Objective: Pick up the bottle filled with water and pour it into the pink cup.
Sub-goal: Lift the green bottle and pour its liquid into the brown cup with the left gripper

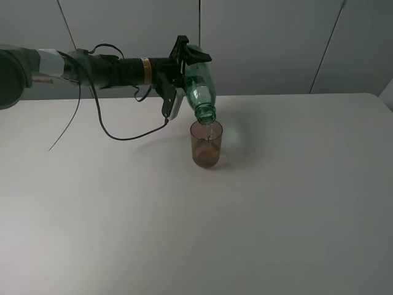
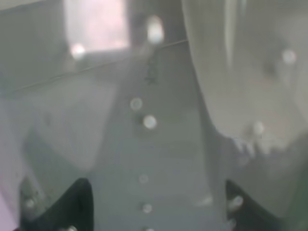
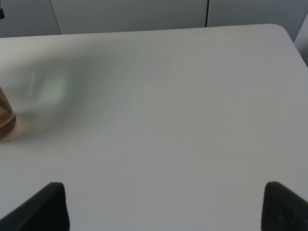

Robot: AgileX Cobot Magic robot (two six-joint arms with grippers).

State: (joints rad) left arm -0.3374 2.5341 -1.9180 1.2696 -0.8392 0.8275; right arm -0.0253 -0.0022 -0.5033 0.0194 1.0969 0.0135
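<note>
The green transparent bottle (image 1: 201,89) is tilted with its open neck down over the pink cup (image 1: 206,144). A thin stream of water runs from the neck into the cup, which stands upright on the white table (image 1: 276,215). My left gripper (image 1: 186,75) reaches in from the left and is shut on the bottle's body. In the left wrist view the bottle (image 2: 154,120) fills the blurred picture between the two dark fingertips (image 2: 77,204). My right gripper (image 3: 166,209) is open and empty over bare table. The cup's edge (image 3: 5,120) shows in the right wrist view.
A black cable (image 1: 107,129) hangs from the left arm down to the table to the left of the cup. Grey wall panels (image 1: 264,43) stand behind the table's far edge. The table's right far corner (image 3: 284,31) shows in the right wrist view.
</note>
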